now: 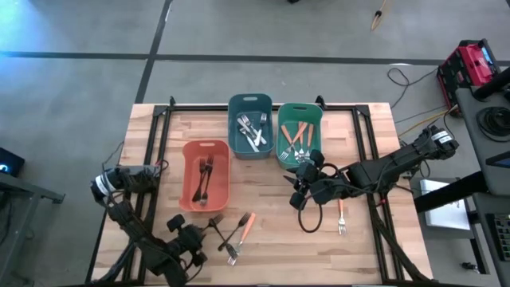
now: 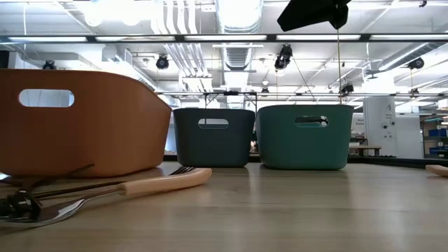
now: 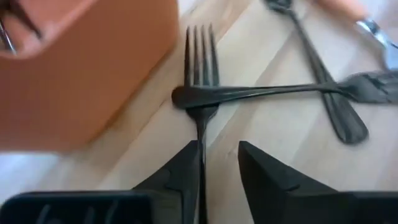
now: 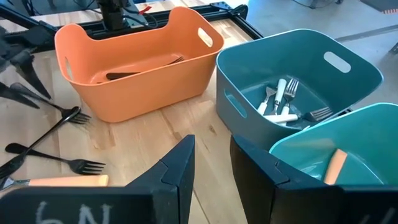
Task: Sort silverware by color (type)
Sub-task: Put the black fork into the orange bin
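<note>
Wooden planks make up the table (image 1: 263, 239), which stands on a grey concrete floor. Three plastic bins sit near its middle: a salmon bin (image 1: 205, 175) holding dark bronze forks (image 1: 204, 177), a blue bin (image 1: 249, 127) holding white-handled pieces (image 1: 253, 130), and a green bin (image 1: 299, 132) holding orange-handled utensils (image 1: 296, 135).

Near the front edge, just beside the salmon bin, loose silverware lies in a small crossed pile: three dark forks (image 3: 202, 93) and an orange-handled fork. Another orange-handled fork (image 1: 340, 217) lies alone on the right side of the table.

At the front left, the left gripper (image 3: 221, 165) is low over that pile. Its fingers stand partly apart, with the handle of a dark fork running alongside one finger; I cannot tell whether it is held.

By the green bin's near corner, the right gripper (image 4: 211, 165) hovers with its fingers partly spread and nothing between them.
</note>
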`<state>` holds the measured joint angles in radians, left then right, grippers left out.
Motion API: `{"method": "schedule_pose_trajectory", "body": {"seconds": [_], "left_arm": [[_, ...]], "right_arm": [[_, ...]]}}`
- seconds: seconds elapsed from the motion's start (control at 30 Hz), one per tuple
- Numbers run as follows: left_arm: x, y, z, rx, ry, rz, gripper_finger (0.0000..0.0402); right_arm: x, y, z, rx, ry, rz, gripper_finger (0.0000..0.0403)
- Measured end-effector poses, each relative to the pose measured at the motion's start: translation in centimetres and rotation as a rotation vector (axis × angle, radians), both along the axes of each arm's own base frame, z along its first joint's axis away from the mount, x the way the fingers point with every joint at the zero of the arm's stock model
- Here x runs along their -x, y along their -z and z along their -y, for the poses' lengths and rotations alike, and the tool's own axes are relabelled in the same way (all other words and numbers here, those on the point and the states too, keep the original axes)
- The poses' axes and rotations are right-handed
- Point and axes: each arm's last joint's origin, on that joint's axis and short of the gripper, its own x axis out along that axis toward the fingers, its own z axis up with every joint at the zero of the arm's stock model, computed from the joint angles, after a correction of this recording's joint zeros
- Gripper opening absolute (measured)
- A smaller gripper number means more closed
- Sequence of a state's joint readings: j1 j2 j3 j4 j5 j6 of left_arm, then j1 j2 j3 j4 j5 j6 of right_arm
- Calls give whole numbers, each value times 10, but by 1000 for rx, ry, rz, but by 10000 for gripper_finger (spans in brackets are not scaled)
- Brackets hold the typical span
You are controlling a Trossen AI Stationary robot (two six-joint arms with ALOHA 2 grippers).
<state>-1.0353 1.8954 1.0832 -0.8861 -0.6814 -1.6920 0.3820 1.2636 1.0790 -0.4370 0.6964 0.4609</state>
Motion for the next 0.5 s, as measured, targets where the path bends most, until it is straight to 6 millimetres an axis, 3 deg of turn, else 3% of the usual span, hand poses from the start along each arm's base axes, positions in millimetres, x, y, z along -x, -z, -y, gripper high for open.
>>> {"method": "schedule_pose_trajectory", "body": {"seconds": [0.2,0.5], "left_arm": [[28,0,7,-104,86,150,119],[41,36,-9,-13,80,222,135]], "right_arm": [[0,0,-1,-15,-19,-6,93],[0,1,-1,-13,-20,-9,93]]}}
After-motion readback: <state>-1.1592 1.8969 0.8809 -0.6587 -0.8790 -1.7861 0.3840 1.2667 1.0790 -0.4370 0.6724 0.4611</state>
